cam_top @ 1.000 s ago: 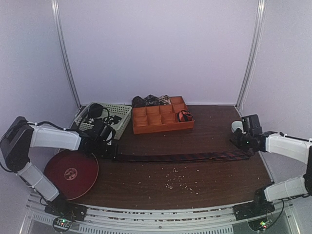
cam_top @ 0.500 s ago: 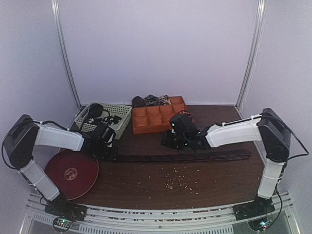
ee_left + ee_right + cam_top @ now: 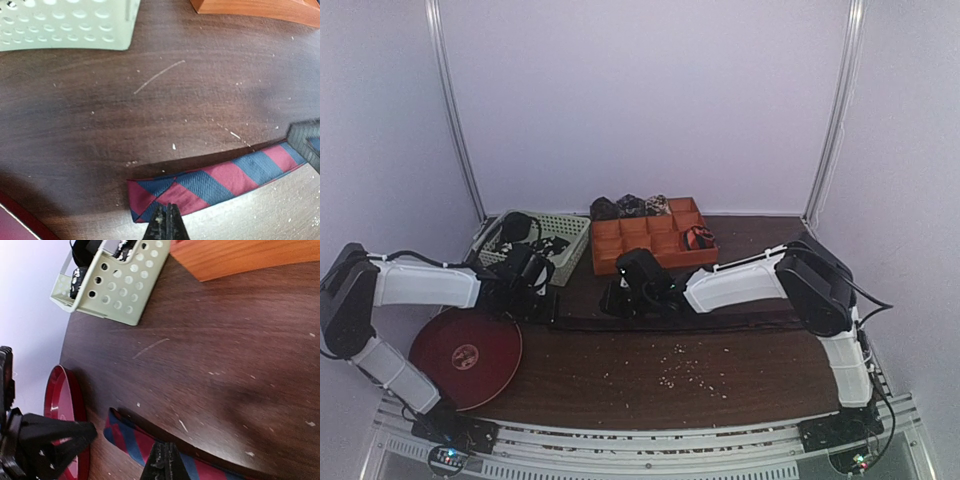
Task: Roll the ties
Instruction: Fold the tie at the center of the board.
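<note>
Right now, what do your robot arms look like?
My left arm and right arm are rounded white tubes with black joints and thin black cables looping alongside. The left gripper and right gripper are black, ending in narrow pointed fingers.

A lab test booth: plain pale walls [image 3: 640,100] and metal corner posts [image 3: 453,120] enclose a dark wooden worktop [image 3: 740,375] on aluminium rails [image 3: 640,447].
</note>
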`<action>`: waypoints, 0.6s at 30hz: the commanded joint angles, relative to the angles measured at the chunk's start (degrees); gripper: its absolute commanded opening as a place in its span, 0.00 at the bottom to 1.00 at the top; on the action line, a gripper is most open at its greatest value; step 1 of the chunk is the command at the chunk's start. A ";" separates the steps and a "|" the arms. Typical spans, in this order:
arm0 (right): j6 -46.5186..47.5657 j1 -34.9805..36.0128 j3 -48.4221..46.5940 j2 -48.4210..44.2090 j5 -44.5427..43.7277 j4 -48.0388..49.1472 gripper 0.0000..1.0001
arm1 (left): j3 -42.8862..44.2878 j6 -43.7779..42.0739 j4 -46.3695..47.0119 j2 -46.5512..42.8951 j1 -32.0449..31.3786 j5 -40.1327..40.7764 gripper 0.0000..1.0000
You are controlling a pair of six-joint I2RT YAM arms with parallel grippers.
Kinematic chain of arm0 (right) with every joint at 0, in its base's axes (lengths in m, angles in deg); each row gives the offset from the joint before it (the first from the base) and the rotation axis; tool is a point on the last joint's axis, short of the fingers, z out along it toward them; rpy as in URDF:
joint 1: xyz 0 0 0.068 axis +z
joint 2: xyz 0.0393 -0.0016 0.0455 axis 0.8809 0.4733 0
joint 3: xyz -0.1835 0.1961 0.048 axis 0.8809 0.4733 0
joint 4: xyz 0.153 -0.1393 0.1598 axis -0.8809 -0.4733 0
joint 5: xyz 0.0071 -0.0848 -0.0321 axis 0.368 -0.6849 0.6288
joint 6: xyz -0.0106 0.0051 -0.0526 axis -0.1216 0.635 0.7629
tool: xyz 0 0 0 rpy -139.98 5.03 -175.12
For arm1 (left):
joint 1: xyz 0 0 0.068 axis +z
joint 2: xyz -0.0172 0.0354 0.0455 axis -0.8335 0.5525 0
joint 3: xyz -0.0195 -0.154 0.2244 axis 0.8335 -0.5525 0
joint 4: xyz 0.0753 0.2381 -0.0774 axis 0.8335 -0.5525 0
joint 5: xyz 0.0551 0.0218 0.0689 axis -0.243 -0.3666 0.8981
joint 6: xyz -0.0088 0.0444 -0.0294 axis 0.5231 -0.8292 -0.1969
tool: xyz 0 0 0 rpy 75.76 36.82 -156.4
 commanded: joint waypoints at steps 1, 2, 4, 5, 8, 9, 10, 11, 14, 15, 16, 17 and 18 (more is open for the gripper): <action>-1.53 0.78 -4.28 3.89 3.04 1.16 0.00 | -0.78 -0.70 1.52 1.38 0.58 -2.71 0.00; -1.49 0.99 -4.80 4.52 3.18 1.05 0.00 | -1.15 -0.68 1.85 1.62 0.57 -2.82 0.00; -1.34 1.22 -5.81 5.91 3.20 0.37 0.00 | -2.29 -0.42 2.76 2.12 0.65 -2.86 0.00; -1.39 1.23 -6.21 6.68 3.20 -0.51 0.00 | -2.96 -0.19 3.27 2.38 0.66 -2.78 0.00; -1.57 1.24 -6.15 7.91 1.84 -3.93 0.00 | -4.12 0.79 3.76 3.79 0.86 -2.40 0.00; -1.57 1.23 -5.58 7.87 0.92 -4.45 0.00 | -4.33 1.00 3.87 4.52 0.92 -1.82 0.00; -1.51 1.25 -5.02 7.77 0.31 -4.86 0.00 | -4.43 1.15 3.97 5.04 1.15 -1.40 0.00; -1.26 1.18 -4.72 7.65 -0.18 -5.39 0.00 | -4.39 1.12 3.97 5.51 1.37 -1.29 0.00; -0.28 1.21 -4.45 7.07 -1.30 -6.80 0.00 | -3.84 1.16 3.55 5.18 2.20 -1.31 0.00; -0.12 1.22 -4.34 6.87 -1.56 -7.05 0.00 | -3.39 1.12 2.89 4.54 2.42 -1.20 0.00; 0.08 1.21 -4.17 6.67 -1.69 -7.07 0.00 | -3.07 1.06 2.37 3.51 2.61 -0.95 0.00; 0.17 1.23 -4.14 6.43 -1.72 -7.00 0.00 | -2.65 0.91 1.87 2.47 3.03 -0.66 0.00; 0.33 1.16 -4.23 6.19 -1.65 -6.87 0.00 | -2.31 0.73 1.53 1.53 3.58 -0.64 0.00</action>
